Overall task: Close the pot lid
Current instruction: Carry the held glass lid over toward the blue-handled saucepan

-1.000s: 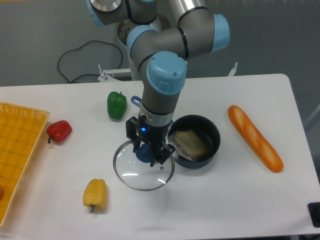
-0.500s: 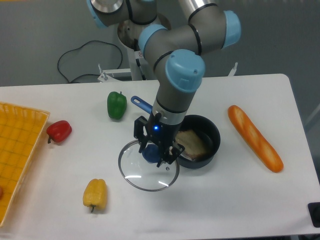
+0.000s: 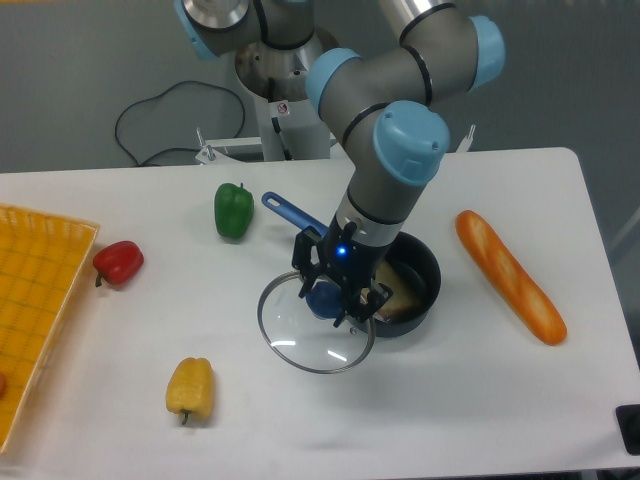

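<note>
The pot, a small dark saucepan with a blue handle running up-left, sits right of the table's middle, partly hidden by the arm. Something tan lies inside it. The lid, clear glass with a metal rim, hangs tilted just left of the pot, its right edge overlapping the pot's near-left rim. My gripper is shut on the lid's blue knob and carries it above the table.
A green pepper stands left of the pot handle. A red pepper and a yellow pepper lie further left. A yellow basket fills the left edge. A baguette lies right of the pot.
The gripper has carried the lid steadily rightward toward the pot, uncovering the pot's blue handle; the lid's right edge now reaches the pot's rim.
</note>
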